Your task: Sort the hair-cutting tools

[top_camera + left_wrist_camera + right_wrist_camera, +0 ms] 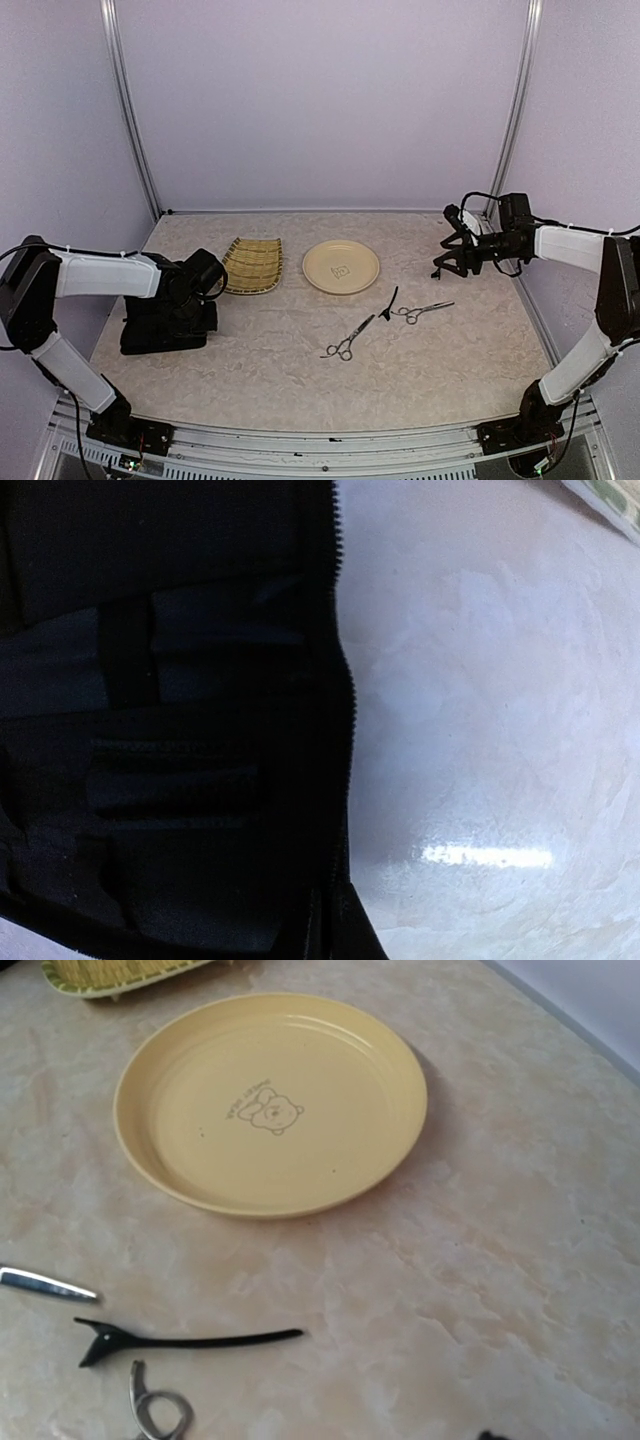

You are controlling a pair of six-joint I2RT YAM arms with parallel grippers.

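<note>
Two silver scissors lie on the table: one (348, 340) near the middle, one (422, 311) to its right. One thin black clip (390, 303) lies between them. The right wrist view shows the clip (190, 1340), a scissor ring (160, 1412) and a blade tip (45, 1285). A second clip is partly visible by my right gripper. My left gripper (205, 272) hangs low over the black zip case (165, 330); its fingertips show at the case's edge. The left wrist view shows the case's open inside (180, 730). My right gripper (447, 258) is raised at the far right, open and empty.
A yellow plate (341, 250) sits at the back middle and shows in the right wrist view (330, 1080). A woven bamboo tray (252, 265) lies to its left, its edge in the right wrist view (110, 975). Walls close the back and sides.
</note>
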